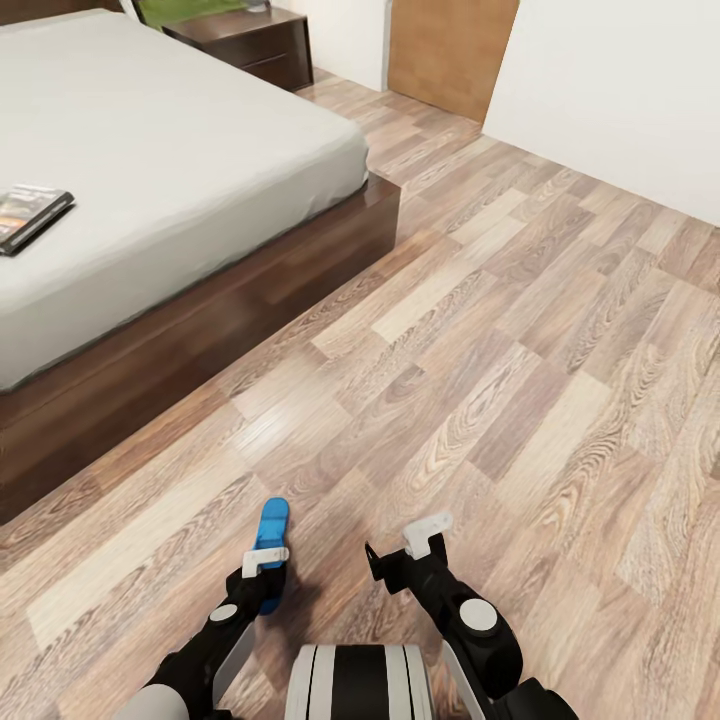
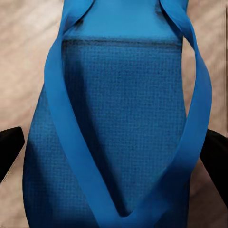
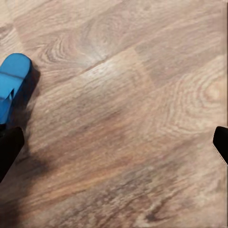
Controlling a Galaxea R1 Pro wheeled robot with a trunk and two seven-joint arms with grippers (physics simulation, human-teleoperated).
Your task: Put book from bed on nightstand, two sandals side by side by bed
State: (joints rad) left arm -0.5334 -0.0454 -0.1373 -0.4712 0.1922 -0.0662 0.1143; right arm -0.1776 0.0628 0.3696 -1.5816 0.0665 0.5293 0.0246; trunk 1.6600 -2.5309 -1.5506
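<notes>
One sandal (image 1: 272, 522) in left gripper (image 1: 262, 562), book (image 1: 30, 212) lettering unreadable

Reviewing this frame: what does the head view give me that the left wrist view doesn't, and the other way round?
Head view alone: the low bed with dark brown frame and pale grey mattress, the thin dark paperback book lying on it near its left side, a dark brown wooden nightstand past the bed, and the right hand over bare planks.

Left wrist view alone: the sandal's woven footbed texture and its V of straps, close up.

Shared: the bright blue flat sandal at the left hand, and the wood-plank floor.
</notes>
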